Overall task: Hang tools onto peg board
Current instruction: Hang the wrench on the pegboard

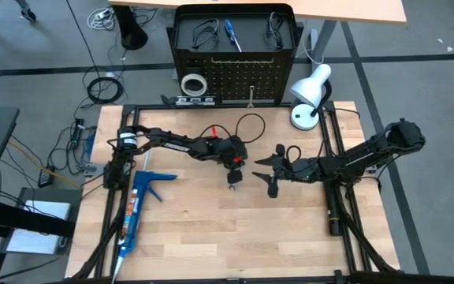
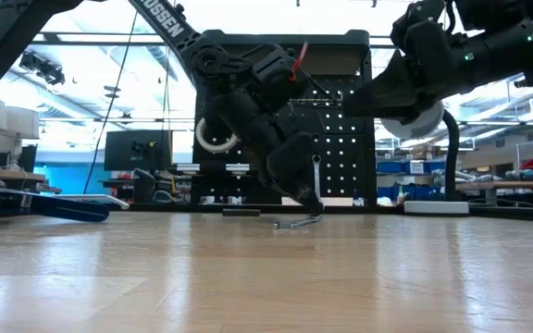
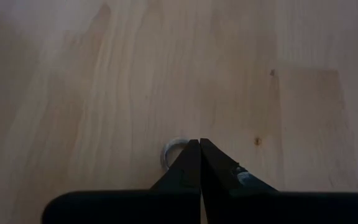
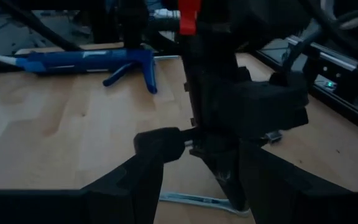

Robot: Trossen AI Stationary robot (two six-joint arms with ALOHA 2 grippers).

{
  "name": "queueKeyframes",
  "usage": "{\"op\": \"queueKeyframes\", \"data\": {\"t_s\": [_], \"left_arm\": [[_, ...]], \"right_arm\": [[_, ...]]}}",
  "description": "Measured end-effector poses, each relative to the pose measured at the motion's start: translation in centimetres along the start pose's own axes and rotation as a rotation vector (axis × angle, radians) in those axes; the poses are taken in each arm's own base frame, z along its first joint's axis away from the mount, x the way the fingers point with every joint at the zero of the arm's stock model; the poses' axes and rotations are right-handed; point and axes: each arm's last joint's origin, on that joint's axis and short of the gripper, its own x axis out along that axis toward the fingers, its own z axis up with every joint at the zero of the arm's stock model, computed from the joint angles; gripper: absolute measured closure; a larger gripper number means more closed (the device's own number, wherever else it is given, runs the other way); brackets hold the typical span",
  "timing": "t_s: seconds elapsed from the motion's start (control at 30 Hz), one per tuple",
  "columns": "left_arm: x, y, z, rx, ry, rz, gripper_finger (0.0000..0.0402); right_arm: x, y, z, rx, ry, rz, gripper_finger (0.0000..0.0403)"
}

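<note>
Left wrist view: my left hand (image 3: pixel 200 144) is pinched shut over the silver wrench (image 3: pixel 173 150) lying on the worktop (image 3: pixel 104 74), seemingly not gripping it. Lifting may leave it behind; my open right hand (image 1: pixel 273 175) crowds close.

Your left arm reaches from the table's left side toward its centre, wrist bent downward, so the left gripper (image 1: pixel 233 178) points at the tabletop; its fingers (image 3: pixel 191 163) are pressed together, tips low over the wood. Your right arm extends from the right side toward the centre, held low and nearly level. The right gripper (image 1: pixel 273 173) faces the left one, fingers spread apart.
</note>
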Motion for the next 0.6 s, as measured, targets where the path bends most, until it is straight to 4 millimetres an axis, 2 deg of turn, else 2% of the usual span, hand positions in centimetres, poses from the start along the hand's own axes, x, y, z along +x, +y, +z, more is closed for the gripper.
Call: {"op": "queueKeyframes", "data": {"t_s": [0.6], "left_arm": [[0.31,0.35,-0.17,0.081,0.019,0.067,0.0401]], "right_arm": [[0.00,-0.07,0.07,0.013,-0.010,-0.028,0.0195]]}}
